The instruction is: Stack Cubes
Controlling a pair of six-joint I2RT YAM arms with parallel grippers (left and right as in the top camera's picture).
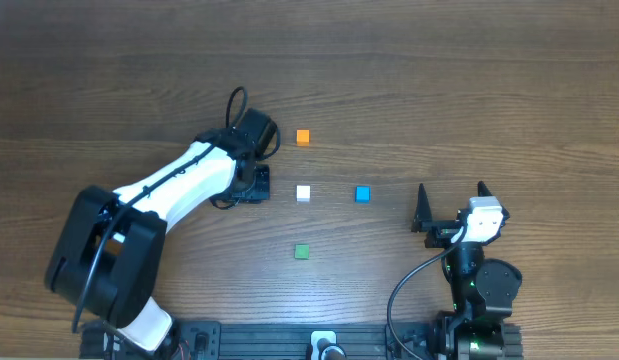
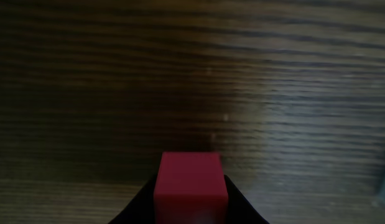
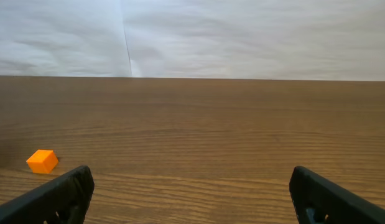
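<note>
Gripping a red cube (image 2: 191, 185) between its two dark fingers (image 2: 137, 210), the left gripper (image 1: 255, 186) sits left of centre in the top view, clamped on the cube's sides. The red cube is small and matte, with flat faces and crisp edges. Four like-shaped cubes lie apart on the table (image 1: 489, 80): an orange cube (image 1: 303, 137) above centre, a white cube (image 1: 303, 193) at centre, a blue cube (image 1: 362, 194) to its right and a green cube (image 1: 301, 252) below. At lower right the right gripper (image 1: 451, 203) has its black fingers spread wide around nothing. Brown wood with long horizontal grain forms the tabletop. Beyond it stands a pale wall (image 3: 242, 37).
</note>
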